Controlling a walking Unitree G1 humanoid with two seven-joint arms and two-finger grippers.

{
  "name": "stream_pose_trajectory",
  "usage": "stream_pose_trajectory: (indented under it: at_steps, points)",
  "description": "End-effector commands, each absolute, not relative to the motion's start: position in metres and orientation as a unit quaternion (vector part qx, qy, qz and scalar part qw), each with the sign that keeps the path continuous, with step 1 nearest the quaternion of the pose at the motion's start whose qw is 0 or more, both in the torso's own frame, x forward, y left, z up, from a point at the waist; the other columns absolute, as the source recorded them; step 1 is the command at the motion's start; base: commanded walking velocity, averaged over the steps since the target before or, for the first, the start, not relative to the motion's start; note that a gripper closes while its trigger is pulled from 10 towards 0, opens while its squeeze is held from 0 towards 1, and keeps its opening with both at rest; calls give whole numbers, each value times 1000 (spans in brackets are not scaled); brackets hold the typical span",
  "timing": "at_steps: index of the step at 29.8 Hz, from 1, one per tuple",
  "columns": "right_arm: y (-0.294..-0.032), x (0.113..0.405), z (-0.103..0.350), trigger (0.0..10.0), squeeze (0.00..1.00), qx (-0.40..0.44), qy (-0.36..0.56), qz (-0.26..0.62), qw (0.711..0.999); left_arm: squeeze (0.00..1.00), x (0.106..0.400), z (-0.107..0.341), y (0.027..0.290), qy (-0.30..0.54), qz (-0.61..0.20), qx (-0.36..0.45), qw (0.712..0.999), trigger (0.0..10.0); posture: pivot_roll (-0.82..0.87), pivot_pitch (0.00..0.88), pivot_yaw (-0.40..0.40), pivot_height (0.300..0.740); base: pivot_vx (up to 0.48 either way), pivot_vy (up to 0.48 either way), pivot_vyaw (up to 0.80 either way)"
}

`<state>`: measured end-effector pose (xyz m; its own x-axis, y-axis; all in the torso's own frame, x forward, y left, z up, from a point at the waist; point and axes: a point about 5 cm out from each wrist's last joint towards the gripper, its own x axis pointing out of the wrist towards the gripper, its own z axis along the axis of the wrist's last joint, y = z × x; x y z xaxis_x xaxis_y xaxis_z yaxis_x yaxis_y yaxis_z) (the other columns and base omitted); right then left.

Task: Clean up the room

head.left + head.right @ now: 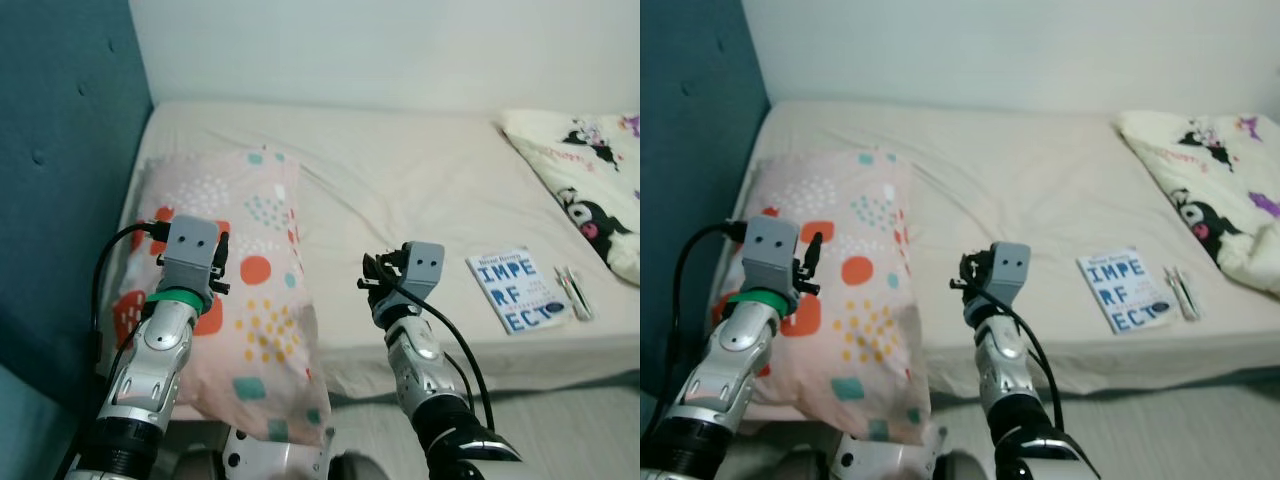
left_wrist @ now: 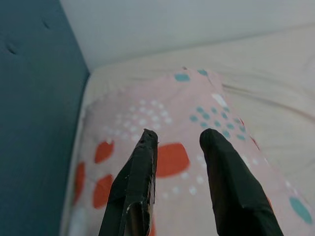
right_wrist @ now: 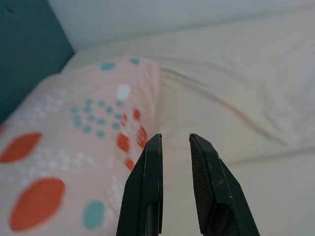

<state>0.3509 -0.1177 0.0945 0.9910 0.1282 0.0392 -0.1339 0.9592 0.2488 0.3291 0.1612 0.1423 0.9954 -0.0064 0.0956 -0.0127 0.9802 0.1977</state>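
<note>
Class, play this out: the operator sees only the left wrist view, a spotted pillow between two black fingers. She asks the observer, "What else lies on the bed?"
Observer: A book lies near the bed's front edge, on the robot's right.
Operator: Anything beside it?
Observer: A small pale item, too small to identify, lies just right of the book.
Operator: Where is the other arm?
Observer: The right pincer hovers over the front edge of the mattress, right of the pillow, fingers slightly apart.
Operator: Anything at the far right?
Observer: A cartoon-print blanket is bunched there.
</note>
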Motion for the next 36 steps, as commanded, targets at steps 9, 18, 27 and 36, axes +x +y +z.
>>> stream_pose_trajectory:
  at_steps: [9,18,27,36]
  points:
    - [-119,348,88,10000,0,132,3,58,990,0,328,139,158,-44,-1,100,994,10000,112,0,-49,740,0,0,0]
    - [-122,343,76,10000,0,126,35,40,991,0,328,134,157,-32,-13,119,992,10000,125,0,-39,740,0,0,0]
    - [-133,318,21,10000,0,45,201,25,978,0,316,77,142,79,-82,147,983,10000,99,0,-21,740,0,0,0]
    - [-142,282,-21,10000,0,4,311,9,950,0,278,-4,142,249,-97,103,958,10000,75,0,-17,740,0,0,0]
